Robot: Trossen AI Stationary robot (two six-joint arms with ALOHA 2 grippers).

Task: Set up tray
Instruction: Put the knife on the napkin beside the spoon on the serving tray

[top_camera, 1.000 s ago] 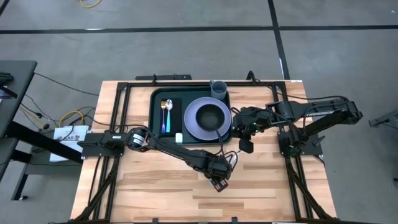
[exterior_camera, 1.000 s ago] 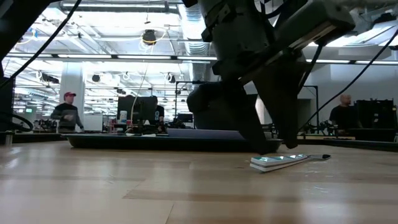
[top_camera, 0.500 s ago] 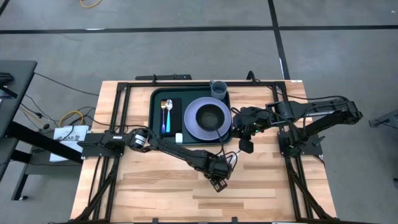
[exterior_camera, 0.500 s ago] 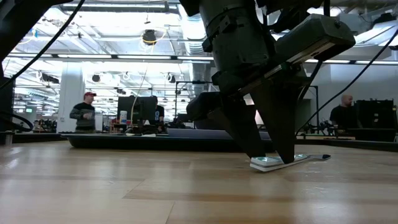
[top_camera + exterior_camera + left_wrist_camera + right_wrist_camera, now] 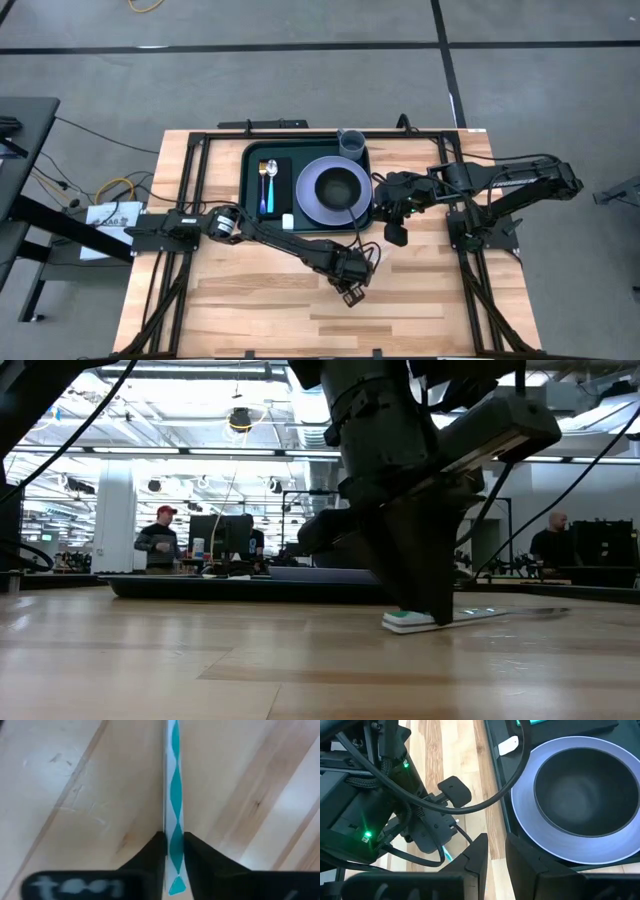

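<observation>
While my right tool [image 5: 397, 236] hangs beside the dark green tray [image 5: 254, 160] at the bench's [image 5: 250, 300] far side, fingers slightly apart and empty, my left tool [image 5: 174, 851] pinches a teal-and-white utensil handle [image 5: 173, 780] lying on the bench.
</observation>
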